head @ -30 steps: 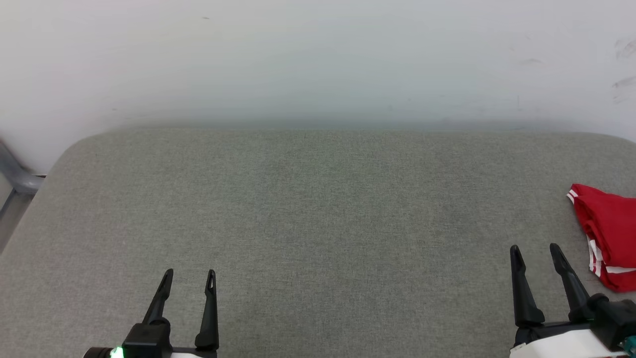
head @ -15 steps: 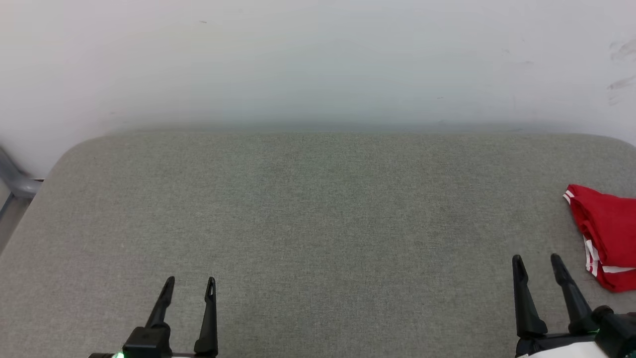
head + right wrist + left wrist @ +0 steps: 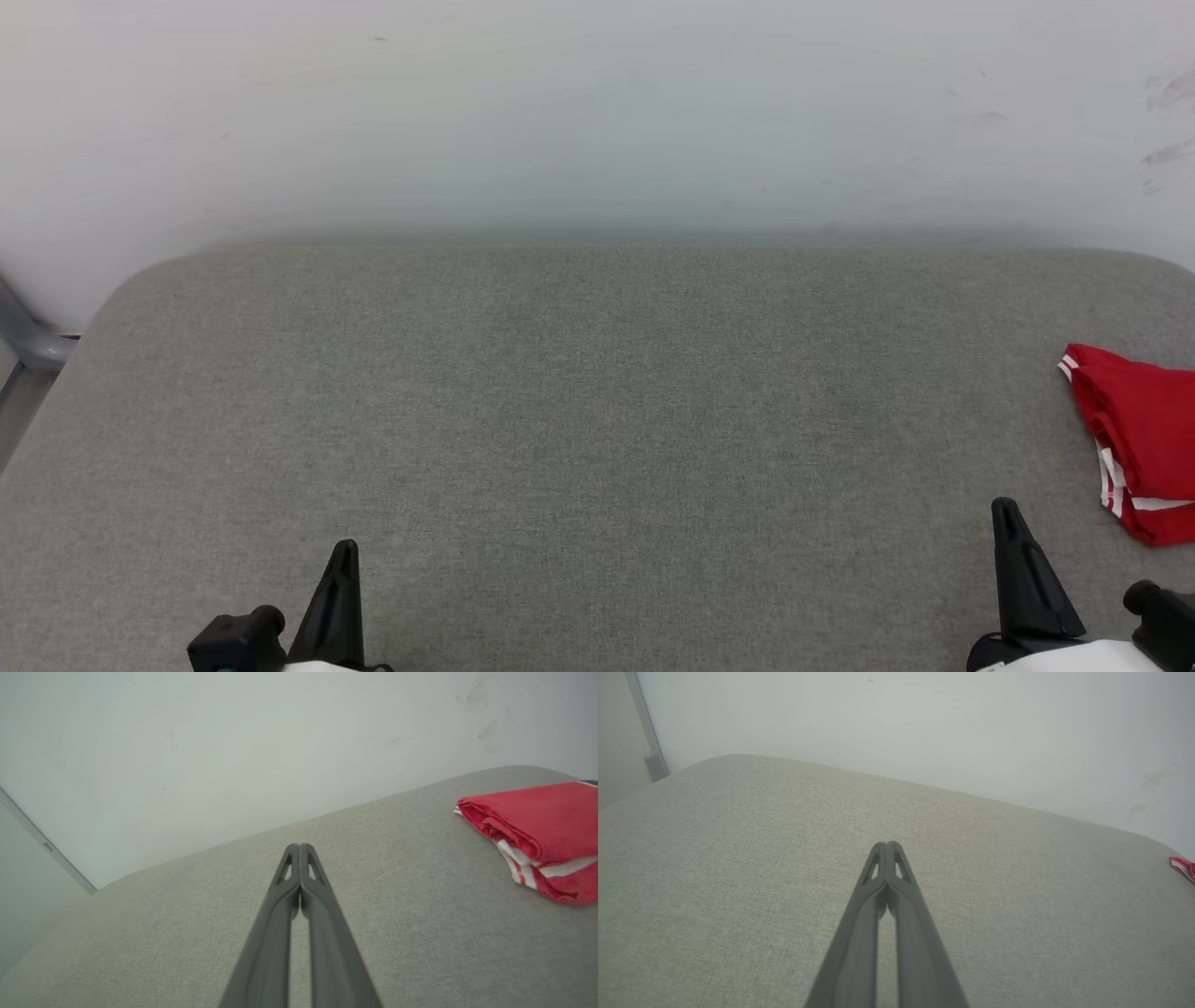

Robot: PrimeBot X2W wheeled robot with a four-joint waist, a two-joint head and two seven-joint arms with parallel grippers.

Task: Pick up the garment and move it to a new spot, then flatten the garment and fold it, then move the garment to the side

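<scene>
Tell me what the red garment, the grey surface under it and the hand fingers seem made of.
Garment: soft, thin cloth, matte red with white stripes; it lies in limp rounded folds.
Grey surface: woven upholstery-like fabric, matte, with a fine heathered weave; probably padded, given its rounded corners.
Fingers: likely moulded plastic, dark and smooth with a dull sheen and cut-out tips.

Shirt (image 3: 1144, 429): bright red, thin red-and-white striped trim on the edge. Pad (image 3: 597, 420): grey-green, fine heathered weave, no print. Wall (image 3: 597, 112): plain off-white, with a few dark grey scuffs (image 3: 1172, 93) top right. Left gripper (image 3: 888, 845) and right gripper (image 3: 299, 847): black from the head view, charcoal grey close up. Forearm shell (image 3: 1074, 658) on the right arm: white. Post (image 3: 23, 336) far left: light grey.
</scene>
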